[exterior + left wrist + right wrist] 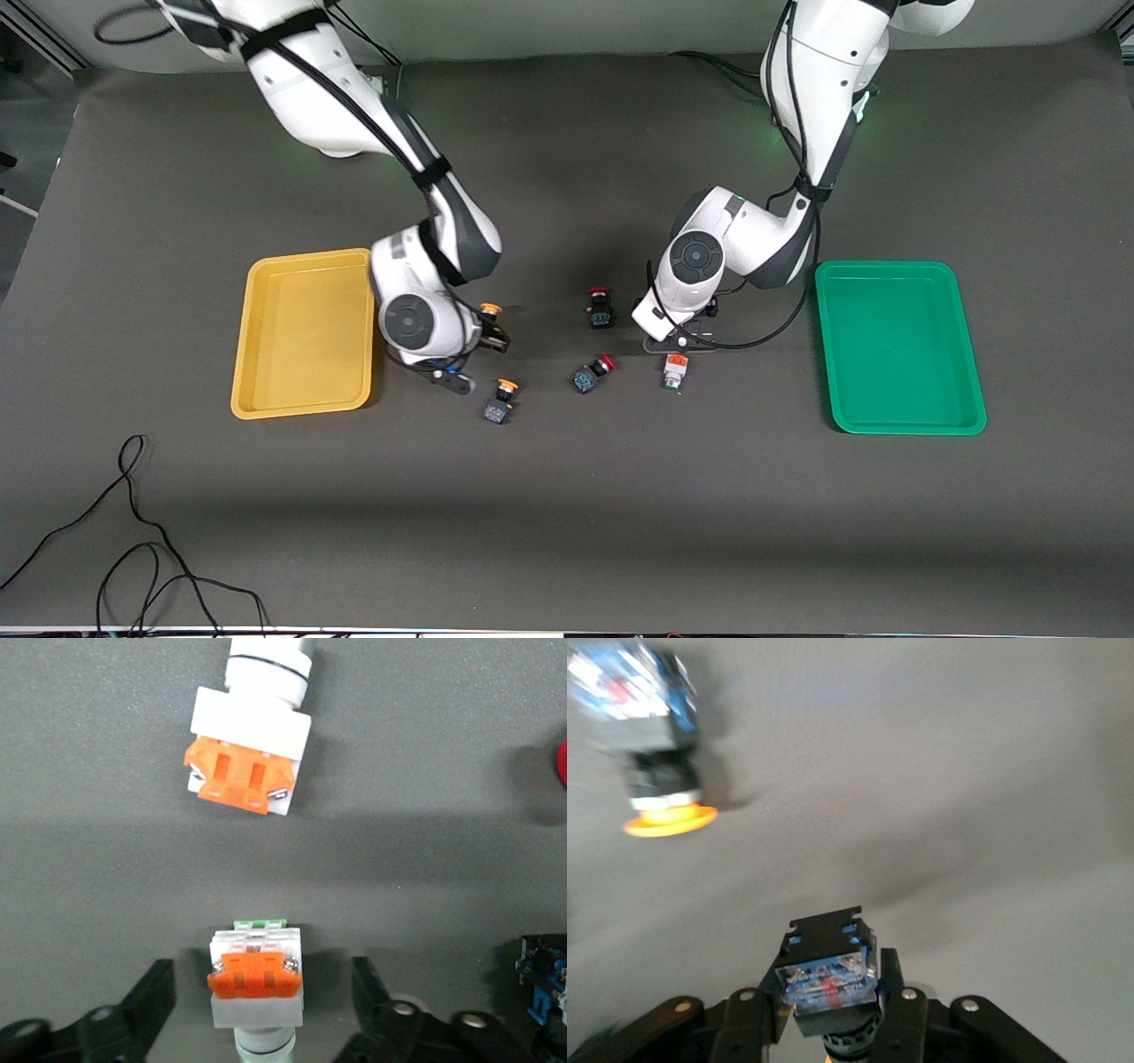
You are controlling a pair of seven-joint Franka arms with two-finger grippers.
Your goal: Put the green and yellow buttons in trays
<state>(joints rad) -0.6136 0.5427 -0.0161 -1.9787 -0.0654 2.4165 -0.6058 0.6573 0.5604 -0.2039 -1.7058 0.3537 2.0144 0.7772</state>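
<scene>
My right gripper [493,335] is shut on a yellow-capped button [490,309] with a black-and-blue body [827,979], beside the yellow tray [266,337]. A second yellow-capped button [500,400] lies on the mat nearer the camera and shows in the right wrist view [651,753]. My left gripper [261,979] is open and low over the mat. Its fingers [151,1001] stand apart on either side of a white button with an orange block [257,988], which the arm hides in the front view. A second white button [675,372] [248,753] lies close by. The green tray [899,416] is empty.
Two red-capped switches [601,307] [592,374] lie on the mat between the two grippers. Loose black cables [133,532] lie near the front corner at the right arm's end. The mat is dark grey.
</scene>
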